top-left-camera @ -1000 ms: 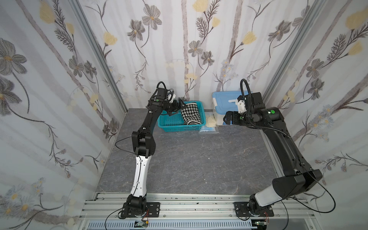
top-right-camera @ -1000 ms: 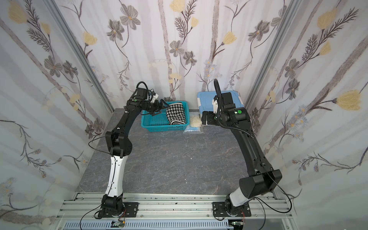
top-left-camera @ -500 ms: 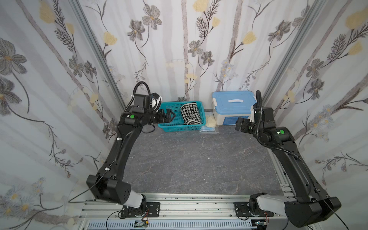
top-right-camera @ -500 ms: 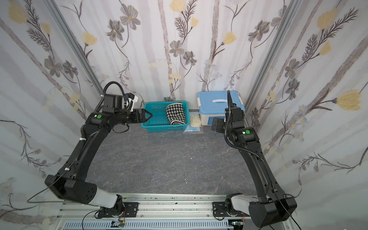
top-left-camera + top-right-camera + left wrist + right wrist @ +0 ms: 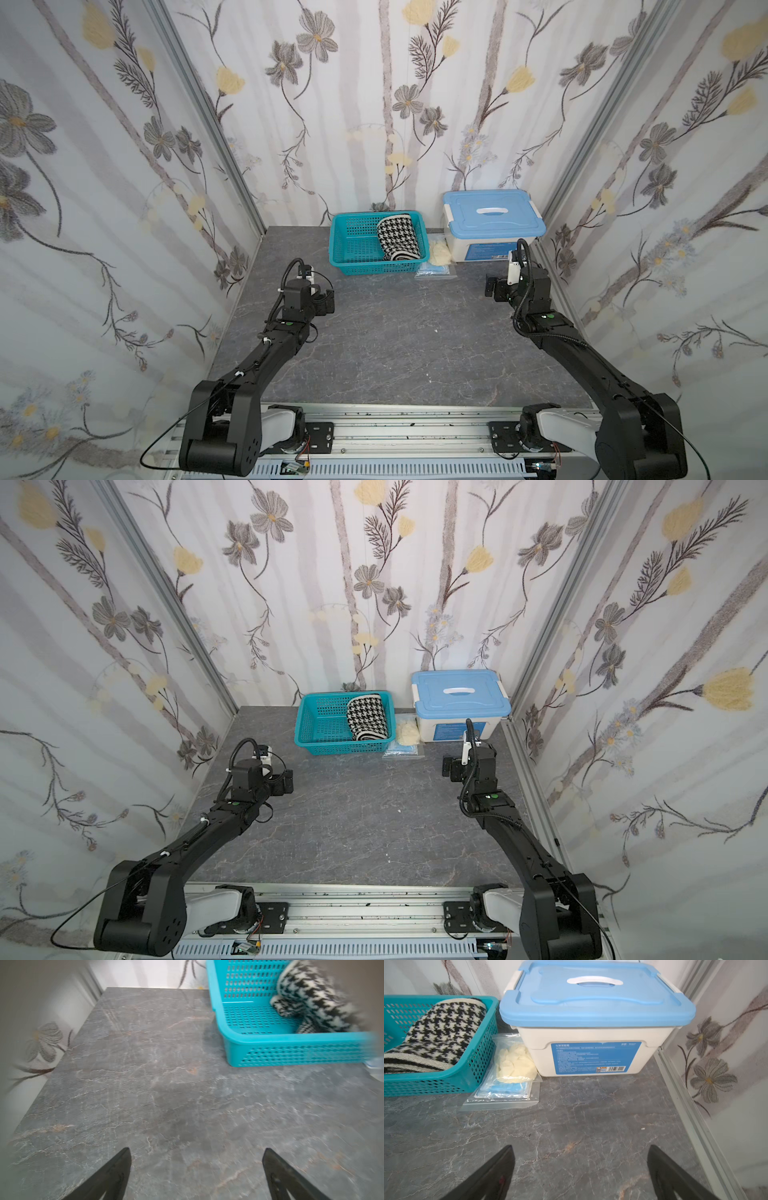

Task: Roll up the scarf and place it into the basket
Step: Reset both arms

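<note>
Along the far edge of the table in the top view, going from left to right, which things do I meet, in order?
In a top view: basket, with the rolled scarf lying in its right half → pale yellow lump → white box with blue lid.

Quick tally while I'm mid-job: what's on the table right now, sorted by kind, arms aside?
Containers: 2, teal basket and white storage box
Cloth: 1, rolled scarf lying inside the basket
Small items: 2, pale yellow lump and flat blue packet, at the gap between basket and box
Total: 5
</note>
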### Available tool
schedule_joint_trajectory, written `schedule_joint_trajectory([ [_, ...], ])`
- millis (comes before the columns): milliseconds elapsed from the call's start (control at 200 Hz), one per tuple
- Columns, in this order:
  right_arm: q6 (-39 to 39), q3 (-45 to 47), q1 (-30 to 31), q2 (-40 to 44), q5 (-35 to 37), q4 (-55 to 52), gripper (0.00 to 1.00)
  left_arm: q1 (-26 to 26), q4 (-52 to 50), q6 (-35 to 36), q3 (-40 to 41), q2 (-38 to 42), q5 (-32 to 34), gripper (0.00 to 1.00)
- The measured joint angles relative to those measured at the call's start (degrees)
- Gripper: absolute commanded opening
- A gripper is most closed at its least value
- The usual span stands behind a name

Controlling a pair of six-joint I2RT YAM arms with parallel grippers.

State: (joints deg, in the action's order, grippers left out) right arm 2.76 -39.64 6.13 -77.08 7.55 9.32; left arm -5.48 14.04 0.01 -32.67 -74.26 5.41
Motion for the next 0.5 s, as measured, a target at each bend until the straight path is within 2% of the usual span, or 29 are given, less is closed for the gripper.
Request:
schedule_joint_trajectory([
  [135, -2.29, 1.51, -2.64, -2.64, -2.89, 4.09, 1.0, 1.9, 6.78, 0.42, -0.11, -7.76, 0.04, 1.0],
  [295, -3.98, -2.05, -4.5, -6.08, -7.26, 6.16, 1.0, 2.95, 16.59, 0.61, 4.44, -11.17, -1.11, 1.0],
  [500, -3.63, 0.94, -5.01, -3.28, -10.38, 7.17, 1.0, 3.56, 28.65, -0.02, 10.38, -14.84, -1.07, 1.0],
])
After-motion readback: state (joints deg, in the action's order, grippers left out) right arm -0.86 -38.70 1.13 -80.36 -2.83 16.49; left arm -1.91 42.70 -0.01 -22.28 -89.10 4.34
